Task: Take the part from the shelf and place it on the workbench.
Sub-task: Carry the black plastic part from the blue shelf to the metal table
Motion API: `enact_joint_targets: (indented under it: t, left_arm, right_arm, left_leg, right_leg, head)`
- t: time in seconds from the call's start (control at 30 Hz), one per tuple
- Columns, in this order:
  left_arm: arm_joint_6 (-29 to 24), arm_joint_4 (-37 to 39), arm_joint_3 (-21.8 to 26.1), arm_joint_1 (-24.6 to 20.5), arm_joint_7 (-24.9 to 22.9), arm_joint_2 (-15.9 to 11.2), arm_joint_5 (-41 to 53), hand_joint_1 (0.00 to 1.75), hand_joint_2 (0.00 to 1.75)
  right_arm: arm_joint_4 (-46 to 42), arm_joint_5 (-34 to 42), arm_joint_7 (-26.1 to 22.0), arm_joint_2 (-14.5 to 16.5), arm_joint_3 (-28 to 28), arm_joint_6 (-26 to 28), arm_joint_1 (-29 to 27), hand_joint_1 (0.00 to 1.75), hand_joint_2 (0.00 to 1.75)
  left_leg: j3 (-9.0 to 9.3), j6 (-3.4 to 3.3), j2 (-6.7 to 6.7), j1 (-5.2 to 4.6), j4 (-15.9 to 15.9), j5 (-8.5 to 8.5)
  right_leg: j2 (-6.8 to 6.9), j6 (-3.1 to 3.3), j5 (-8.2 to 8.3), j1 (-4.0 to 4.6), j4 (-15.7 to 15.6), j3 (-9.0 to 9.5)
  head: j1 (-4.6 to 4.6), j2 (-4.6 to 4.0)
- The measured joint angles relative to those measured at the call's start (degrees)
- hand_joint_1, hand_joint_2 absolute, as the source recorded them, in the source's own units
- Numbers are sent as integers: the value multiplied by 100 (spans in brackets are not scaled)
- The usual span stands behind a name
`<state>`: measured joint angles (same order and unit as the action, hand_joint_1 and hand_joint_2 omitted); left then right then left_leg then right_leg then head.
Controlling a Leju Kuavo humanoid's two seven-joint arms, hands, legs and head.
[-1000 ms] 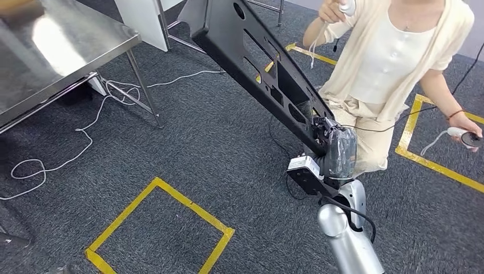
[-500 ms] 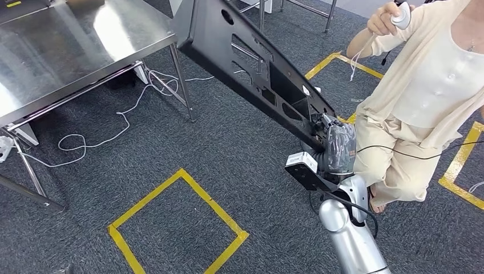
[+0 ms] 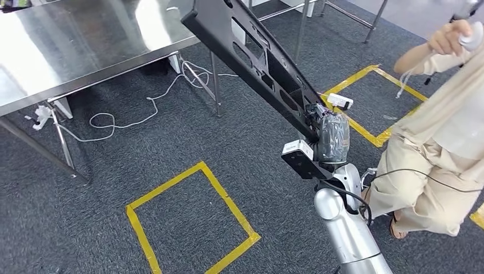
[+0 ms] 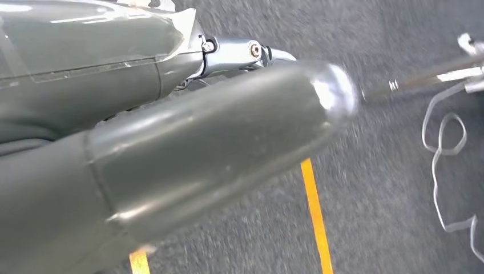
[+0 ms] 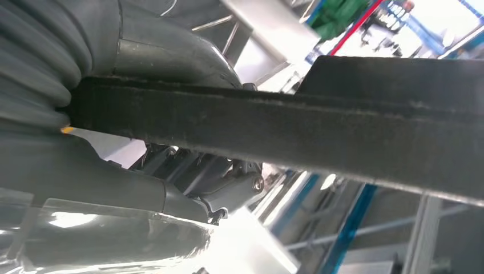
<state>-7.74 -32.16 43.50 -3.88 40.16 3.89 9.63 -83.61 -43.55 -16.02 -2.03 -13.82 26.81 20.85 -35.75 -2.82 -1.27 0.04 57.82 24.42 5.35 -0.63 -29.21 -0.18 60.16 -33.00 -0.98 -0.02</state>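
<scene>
The part [image 3: 251, 57] is a long black panel with several cut-outs, slanting up from my right hand [image 3: 331, 137] towards the top of the head view. My right hand grips its lower end, and the upper end reaches over the corner of the steel workbench [image 3: 68, 45] at the upper left. In the right wrist view the part's dark edge [image 5: 342, 131] crosses the picture, clasped by the right hand [image 5: 85, 171]. My left hand [image 4: 171, 154] hangs above the carpet, thumb straight out, nothing in it.
A person [image 3: 439, 142] in cream clothes sits close at my right, holding controllers. A yellow tape square [image 3: 194, 222] marks the carpet ahead. White cable [image 3: 125, 120] lies around the workbench legs [image 3: 214, 80]. A small white box [image 3: 341, 101] lies on the floor.
The whole view has shifted: the workbench now takes up more of the upper left and the person has slid to the right edge. My right hand still grips the part.
</scene>
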Motion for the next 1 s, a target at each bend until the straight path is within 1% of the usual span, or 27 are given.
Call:
enact_joint_targets:
  t: [0.07, 0.1, 0.13, 0.17, 0.2, 0.23, 0.27, 0.3, 0.33, 0.37, 0.43, 0.47, 0.53, 0.57, 0.6, 0.63, 0.67, 0.7, 0.73, 0.77, 0.8, 0.83, 0.87, 0.9, 0.93, 0.97, 1.0]
  left_arm:
    - [13, 1, 2, -11, -1, 7, 1, 0, 0]
    - [21, 2, 2, -17, -1, 10, 3, 0, 0]
    - [27, 3, 3, -14, -1, 14, 4, 0, 0]
    - [35, 6, 3, -7, -1, 19, 6, 0, 0]
    - [41, 10, 4, 0, -1, 25, 7, 0, 0]
    - [48, 14, 4, 7, -1, 28, 7, 0, 0]
    - [55, 17, 4, 11, -1, 31, 9, 0, 0]
    - [60, 20, 4, 12, -2, 32, 10, 0, 0]
    - [63, 20, 5, 14, -2, 34, 12, 0, 0]
    - [66, 22, 6, 21, -2, 37, 14, 0, 0]
    - [68, 25, 16, 53, -1, 39, 16, 0, 0]
    - [69, 29, 23, 76, -1, 42, 17, 0, 0]
    - [70, 34, 34, 86, 0, 38, 18, 0, 0]
    - [70, 37, 40, 75, 0, 38, 17, 0, 0]
    - [73, 38, 47, 61, -1, 38, 18, 0, 0]
    - [75, 42, 57, 55, -1, 40, 18, 0, 0]
    - [78, 45, 69, 59, -1, 44, 19, 0, 0]
    - [81, 48, 78, 65, -1, 46, 19, 0, 0]
    - [82, 49, 86, 70, -1, 44, 17, 0, 0]
    - [84, 49, 92, 71, -1, 41, 16, 0, 0]
    - [87, 49, 95, 65, -1, 38, 15, 0, 0]
    - [92, 49, 97, 58, -1, 37, 14, 0, 0]
    - [99, 49, 99, 52, -1, 36, 14, 0, 0]
    - [105, 49, 106, 51, -1, 37, 14, 0, 0]
    - [110, 49, 115, 59, -1, 37, 14, 0, 0]
    - [114, 48, 124, 75, -1, 38, 15, 0, 0]
    - [119, 46, 133, 87, -1, 43, 15, 0, 0]
  right_arm:
    - [30, 4, -13, -19, -6, 1, 5, 171, 175]
    - [48, 4, -16, -28, -8, 1, 4, 171, 175]
    - [69, 4, -19, -36, -11, 1, 1, 171, 175]
    - [90, 4, -19, -40, -15, 1, 0, 171, 175]
    - [104, 6, -20, -45, -18, 1, 2, 171, 175]
    - [113, 9, -20, -49, -20, 1, 7, 171, 175]
    - [118, 11, -20, -54, -22, 1, 13, 171, 175]
    - [123, 13, -21, -60, -23, 1, 20, 171, 175]
    - [129, 13, -22, -62, -27, 1, 24, 171, 175]
    - [138, 11, -26, -63, -32, 1, 28, 171, 175]
    - [149, 7, -31, -58, -45, 1, 39, 171, 175]
    - [152, 6, -33, -55, -49, 1, 55, 171, 175]
    - [157, 5, -37, -50, -56, -1, 89, 171, 175]
    - [165, 5, -39, -50, -59, -2, 103, 171, 175]
    - [175, 5, -41, -51, -61, -2, 109, 171, 175]
    - [188, 5, -41, -52, -62, -3, 112, 171, 175]
    - [204, 5, -41, -53, -63, -3, 114, 171, 175]
    - [216, 5, -41, -52, -65, -4, 116, 171, 175]
    - [227, 3, -41, -51, -68, -4, 121, 171, 175]
    - [235, 1, -42, -51, -74, -5, 132, 171, 175]
    - [240, -1, -42, -51, -79, -5, 148, 171, 175]
    - [246, -3, -43, -51, -84, -5, 171, 171, 175]
    - [254, -3, -44, -51, -87, -6, 195, 171, 175]
    - [262, -3, -45, -50, -88, -8, 216, 171, 175]
    - [272, -1, -48, -48, -90, -9, 237, 171, 175]
    - [281, 9, -60, -49, -92, -10, 251, 171, 175]
    - [289, 22, -80, -57, -95, -10, 262, 171, 175]
  left_leg:
    - [35, -29, 145, 25, -45, -34]
    - [34, -38, 227, 28, -44, -39]
    - [32, -38, 315, 30, -42, -38]
    - [32, -37, 403, 32, -39, -37]
    - [35, -32, 493, 36, -35, -35]
    - [40, -24, 582, 42, -29, -30]
    - [39, -7, 667, 48, -18, -22]
    - [30, 21, 747, 41, 7, -6]
    - [13, 52, 813, 35, 29, 5]
    - [-10, 86, 869, 34, 45, 11]
    - [-42, 155, 962, 55, 47, 7]
    - [-59, 187, 907, 62, 75, 26]
    - [-204, 246, 592, 61, 384, 199]
    - [-357, 270, 384, 61, 699, 351]
    - [-552, 291, 256, 71, 1072, 510]
    - [-739, 308, 192, 83, 1409, 623]
    - [-855, 318, 161, 92, 1595, 645]
    - [-867, 316, 141, 98, 1573, 566]
    - [-763, 303, 113, 102, 1339, 404]
    - [-572, 275, 37, 96, 962, 211]
    - [-373, 239, -94, 67, 585, 75]
    - [-227, 203, -188, 39, 307, -7]
    - [-151, 173, -248, 9, 153, -30]
    - [-140, 151, -239, -18, 111, -13]
    - [-143, 128, -153, -24, 98, -18]
    - [-122, 101, -90, -11, 66, -32]
    - [-93, 71, -34, 3, 26, -50]
  right_leg:
    - [-339, 21, -253, -29, 584, -271]
    - [-428, 32, -391, -40, 969, -469]
    - [-465, 23, -473, -50, 1271, -639]
    - [-478, -8, -475, -56, 1403, -732]
    - [-491, -57, -385, -63, 1310, -717]
    - [-524, -112, -224, -75, 1009, -598]
    - [-625, -164, -41, -100, 602, -429]
    - [-728, -185, 107, -120, 242, -268]
    - [-803, -180, 199, -137, -4, -159]
    - [-845, -152, 233, -138, -112, -110]
    - [-742, -65, 240, -133, -123, -94]
    - [-690, -25, 247, -136, -135, -78]
    - [-574, 52, 246, -156, -165, -34]
    - [-512, 80, 234, -139, -168, -15]
    - [-444, 104, 217, -125, -167, -2]
    - [-373, 120, 204, -112, -167, 9]
    - [-302, 135, 192, -103, -166, 18]
    - [-234, 141, 179, -98, -166, 28]
    - [-167, 144, 165, -93, -166, 41]
    - [-103, 138, 148, -88, -166, 57]
    - [-46, 121, 127, -68, -164, 73]
    - [12, 99, 107, -46, -164, 86]
    - [67, 71, 88, -25, -165, 98]
    - [127, 44, 72, -8, -172, 108]
    - [190, 16, 59, 2, -186, 129]
    - [189, -14, 36, 4, -177, 134]
    - [93, -34, -10, 0, -113, 118]
  head:
    - [27, 0]
    - [34, 0]
    - [43, 0]
    - [43, 0]
    - [43, 0]
    - [44, 0]
    - [45, 0]
    - [46, 0]
    - [43, 0]
    - [40, 0]
    - [37, 0]
    - [34, 0]
    - [-13, 0]
    - [-37, 0]
    - [-59, 0]
    - [-57, 0]
    - [-59, 0]
    - [-61, 0]
    - [-61, 0]
    - [-63, 0]
    - [-62, 0]
    - [-55, 0]
    - [-50, 0]
    - [-42, 0]
    - [-37, 0]
    - [-36, 0]
    - [-31, 0]
